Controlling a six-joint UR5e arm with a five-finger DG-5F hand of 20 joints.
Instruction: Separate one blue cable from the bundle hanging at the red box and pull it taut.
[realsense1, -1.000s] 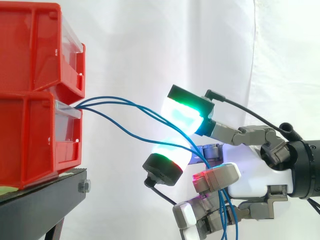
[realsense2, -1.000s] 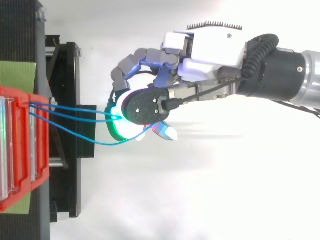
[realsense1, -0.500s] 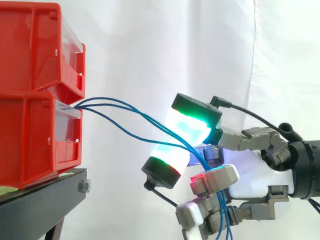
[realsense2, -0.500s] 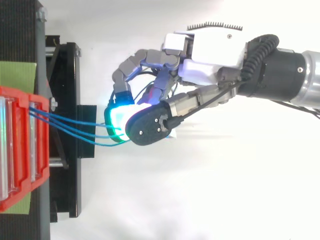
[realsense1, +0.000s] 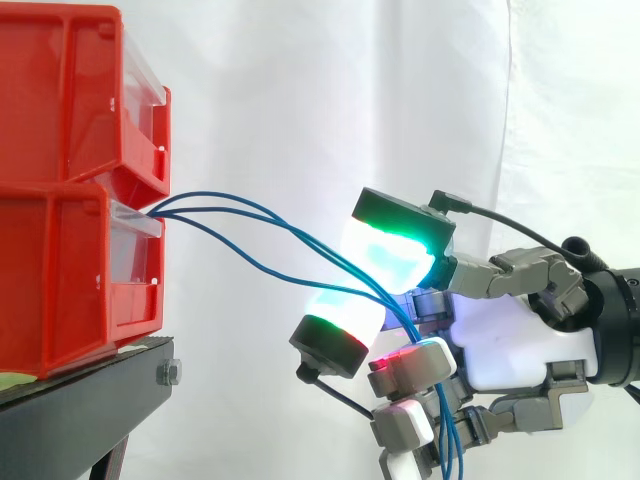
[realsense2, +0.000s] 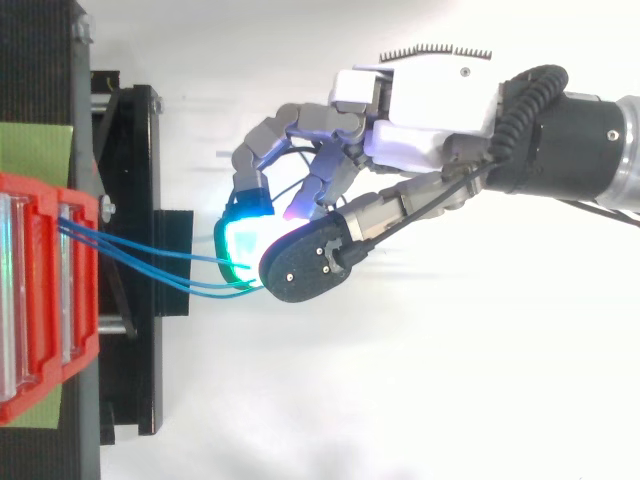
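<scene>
Three blue cables (realsense1: 250, 215) leave the front of the lower red bin (realsense1: 60, 280) and slope down to the right into my hand (realsense1: 510, 340). They pass between a green-glowing pad (realsense1: 395, 245) above and a cyan pad (realsense1: 335, 320) below. From there they drop through my curled lower fingers (realsense1: 415, 365) and out at the bottom edge. From above, the cables (realsense2: 150, 265) run nearly side by side from the bin (realsense2: 40, 300) to the glowing pads, where my hand (realsense2: 430, 100) closes over them. All three cables still sag.
A second red bin (realsense1: 70, 90) sits on top of the lower one, both on a black stand (realsense1: 90, 390) at the left. A green sheet (realsense2: 35, 148) lies under the bins. A white curtain hangs behind everything.
My hand has shifted a little to the right, away from the bins. The thumb has swung across above the cables. From above, the spread cables have drawn closer together.
</scene>
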